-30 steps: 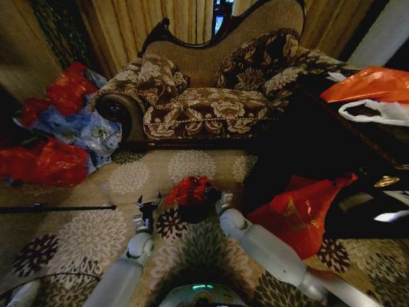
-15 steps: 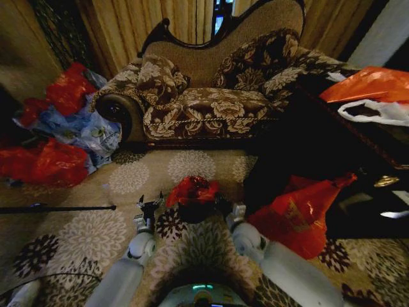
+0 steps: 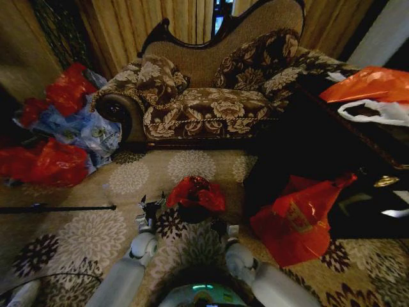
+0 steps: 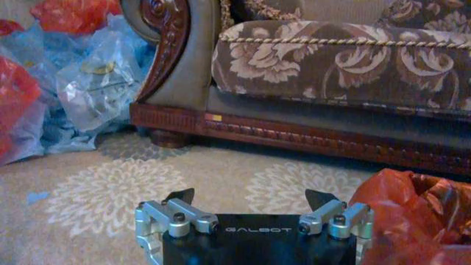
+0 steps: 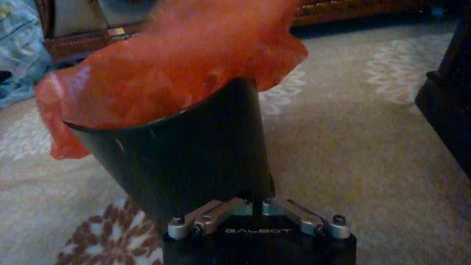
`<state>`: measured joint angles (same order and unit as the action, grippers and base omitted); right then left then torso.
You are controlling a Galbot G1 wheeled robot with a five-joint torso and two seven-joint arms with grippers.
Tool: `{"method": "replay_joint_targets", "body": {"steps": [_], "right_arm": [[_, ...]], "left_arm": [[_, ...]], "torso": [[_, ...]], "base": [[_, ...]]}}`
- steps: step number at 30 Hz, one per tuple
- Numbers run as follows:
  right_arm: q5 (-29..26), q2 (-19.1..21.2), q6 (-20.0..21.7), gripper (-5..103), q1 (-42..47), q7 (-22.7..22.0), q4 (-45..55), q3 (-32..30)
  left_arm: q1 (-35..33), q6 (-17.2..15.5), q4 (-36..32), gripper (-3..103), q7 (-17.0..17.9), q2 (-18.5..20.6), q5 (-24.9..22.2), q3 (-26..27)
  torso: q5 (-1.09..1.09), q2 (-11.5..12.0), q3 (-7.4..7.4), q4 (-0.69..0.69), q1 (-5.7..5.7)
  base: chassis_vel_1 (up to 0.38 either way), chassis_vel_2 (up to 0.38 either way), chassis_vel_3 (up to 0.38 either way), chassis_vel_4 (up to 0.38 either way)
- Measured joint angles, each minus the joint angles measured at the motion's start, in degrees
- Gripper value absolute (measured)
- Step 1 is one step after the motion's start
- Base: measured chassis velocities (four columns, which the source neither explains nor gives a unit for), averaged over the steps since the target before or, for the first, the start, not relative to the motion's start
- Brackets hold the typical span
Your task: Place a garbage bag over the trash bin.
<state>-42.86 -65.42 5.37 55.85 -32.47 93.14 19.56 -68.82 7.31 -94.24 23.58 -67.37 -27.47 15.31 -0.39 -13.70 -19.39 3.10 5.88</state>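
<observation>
Since a second ago the right arm has drawn back toward the robot, and its right end effector (image 5: 256,207) now sits low against the black wall of the trash bin (image 5: 191,160), fingers closed together and gripping nothing. Over the bin's rim lies the garbage bag (image 3: 195,192) — crumpled, one flap hanging down the side. Just left of the bin, the left end effector (image 4: 250,201) hovers spread wide and empty over the carpet (image 3: 96,236), before the sofa (image 3: 204,96).
</observation>
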Motion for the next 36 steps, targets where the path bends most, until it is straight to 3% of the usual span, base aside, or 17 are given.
{"method": "replay_joint_targets", "body": {"steps": [6,8,9,12,13,15,16,18,22,24,25,30,36], "right_arm": [[-1.33,3.49,0.43,-2,3.05,-4.23,6.98,-0.42],[-5.98,5.2,0.38,9,5.19,-8.64,14.81,-1.72],[-5.98,5.2,0.38,9,5.19,-8.64,14.81,-1.72],[-16.5,5.97,0.22,25,4.44,-18.67,24.52,-3.55],[-16.5,5.97,0.22,25,4.44,-18.67,24.52,-3.55],[-20.55,3.53,-1.7,35,1.14,-24.0,25.06,-4.36],[-20.55,3.53,-1.7,35,1.14,-24.0,25.06,-4.36],[-19.43,0.37,-4.45,47,-1.44,-28.02,21.84,-5.6],[-16.96,-1.05,-5.95,57,-1.76,-28.74,20.68,-6.37],[-14.0,-2.07,-5.94,70,-0.79,-27.21,20.93,-6.84],[-14.0,-2.07,-5.94,70,-0.79,-27.21,20.93,-6.84],[-7.46,-2.41,-4.21,91,0.36,-20.05,21.35,-4.89],[-6.93,-3.03,-3.3,100,-1.64,-16.93,19.66,-4.0]], "left_arm": [[0.05,0.01,-0.24,100,0.04,-0.15,0.04,0.0],[0.1,0.03,-0.24,100,0.05,-0.24,0.04,0.05],[0.1,0.03,-0.24,100,0.05,-0.24,0.04,0.05],[0.13,0.05,-0.08,100,0.06,-0.22,0.11,-0.03],[0.13,0.05,-0.08,100,0.06,-0.22,0.11,-0.03],[0.15,0.05,0.27,100,0.05,-0.34,0.33,-0.34],[0.15,0.05,0.27,100,0.05,-0.34,0.33,-0.34],[0.25,0.05,0.6,100,0.1,-0.42,0.59,-1.02],[0.51,0.05,0.97,100,0.12,-0.41,0.74,-1.59],[1.07,0.04,1.76,100,0.13,-0.68,0.95,-1.99],[1.07,0.04,1.76,100,0.13,-0.68,0.95,-1.99],[1.91,-0.82,1.96,100,0.65,-0.83,0.84,-2.71],[2.48,-1.23,1.9,100,0.92,-0.34,0.54,-2.76]], "torso": [[-0.02,0.0,0.0,0.02,0.0],[-0.02,0.0,0.0,0.03,0.0],[-0.02,0.0,0.0,0.03,0.0],[-0.03,-0.01,0.01,0.03,0.0],[-0.03,-0.01,0.01,0.03,0.0],[0.0,0.0,0.0,0.01,0.0],[0.0,0.0,0.0,0.01,0.0],[-0.01,0.0,0.0,-0.01,0.0],[-0.01,0.0,0.0,0.02,0.0],[-0.02,0.0,0.0,0.02,0.0],[-0.02,0.0,0.0,0.02,0.0],[-0.02,0.0,0.0,0.02,0.0],[-0.02,0.0,0.0,0.02,0.0]], "base": [[0.0,0.0,0.0,0.0],[0.0,0.0,0.0,0.0],[0.0,0.0,0.0,0.0],[0.0,0.0,0.0,0.0],[0.0,0.0,0.0,0.0],[0.0,0.0,0.0,0.0],[0.0,0.0,0.0,0.0],[0.0,0.0,0.0,0.0],[0.0,0.0,0.0,0.0],[0.0,0.0,0.0,0.0],[0.0,0.0,0.0,0.0],[0.0,0.0,0.0,0.0],[0.0,0.0,0.0,0.0]]}}
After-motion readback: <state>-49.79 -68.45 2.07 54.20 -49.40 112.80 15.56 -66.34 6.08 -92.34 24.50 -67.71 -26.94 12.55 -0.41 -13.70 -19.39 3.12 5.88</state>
